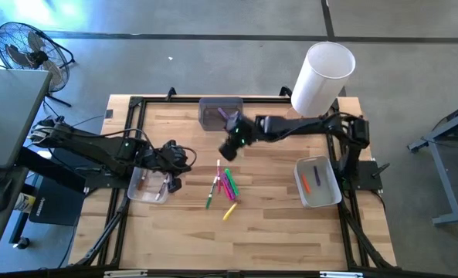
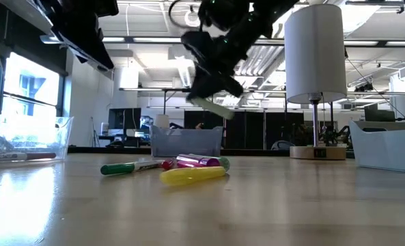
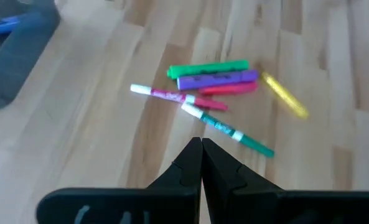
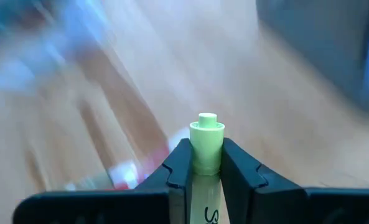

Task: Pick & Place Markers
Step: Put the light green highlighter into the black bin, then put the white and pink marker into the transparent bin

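Between the right gripper's (image 4: pixel 206 163) two dark fingers sits a light green marker (image 4: pixel 206 142), clamped around its barrel with its capped end poking out past the tips; the high view places this gripper above the counter (image 1: pixel 275 224) near the middle, just in front of a grey bin (image 1: pixel 219 111) at the far edge. That arm stretches in from its base on the right, forearm nearly level and wrist bent downward. In the low view the same gripper hangs well clear of the wood with the pale marker slanting down from it.

Below it, the loose markers (image 3: pixel 216 87) lie in a tight cluster at the counter's centre. The left wrist view counts six: one green, one purple, one red, one pink with white ends, one dark green with a white end, and one yellow set slightly apart.

Left gripper (image 3: pixel 201 163) hovers with its fingers pressed together, holding nothing, over a clear tray (image 1: pixel 140 191) on the left. A white tray (image 1: pixel 321 194) on the right holds an orange marker (image 1: pixel 307 184).
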Robot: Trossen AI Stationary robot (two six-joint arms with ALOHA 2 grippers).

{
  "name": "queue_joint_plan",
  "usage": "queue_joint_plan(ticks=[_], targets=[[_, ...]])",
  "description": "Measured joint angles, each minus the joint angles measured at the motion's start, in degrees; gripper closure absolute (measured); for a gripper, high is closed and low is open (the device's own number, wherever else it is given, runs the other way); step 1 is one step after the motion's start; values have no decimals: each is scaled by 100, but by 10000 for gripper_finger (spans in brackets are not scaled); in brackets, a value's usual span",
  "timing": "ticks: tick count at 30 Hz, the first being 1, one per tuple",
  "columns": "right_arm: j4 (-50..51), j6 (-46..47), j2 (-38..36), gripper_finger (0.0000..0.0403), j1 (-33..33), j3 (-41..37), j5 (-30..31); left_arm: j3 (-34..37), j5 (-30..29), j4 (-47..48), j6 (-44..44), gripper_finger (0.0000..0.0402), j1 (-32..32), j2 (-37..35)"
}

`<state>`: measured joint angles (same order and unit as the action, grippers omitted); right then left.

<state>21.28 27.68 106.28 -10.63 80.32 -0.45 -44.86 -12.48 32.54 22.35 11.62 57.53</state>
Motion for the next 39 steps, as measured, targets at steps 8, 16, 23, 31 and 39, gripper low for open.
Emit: queue_joint_plan(ticks=[8, 16, 23, 31, 39], targets=[[-1649, -894, 67, 357, -1079, 41, -556, -2, -356, 78, 640, 400, -381, -25], [-1543, -1869, 511, 357, -1722, 774, -895, -1, -279, 35, 947, 400, -983, -25], [-1010, -2680, 1190, 357, -1877, 1500, -552, -2, -298, 35, 1112, 400, -1215, -25], [-555, -2819, 1359, 249, -1876, 1538, 214, 0, -227, 58, 1119, 400, -1200, -25], [539, -2233, 990, 223, -1828, 1531, 123, 0, -187, 61, 1044, 391, -1200, -25]])
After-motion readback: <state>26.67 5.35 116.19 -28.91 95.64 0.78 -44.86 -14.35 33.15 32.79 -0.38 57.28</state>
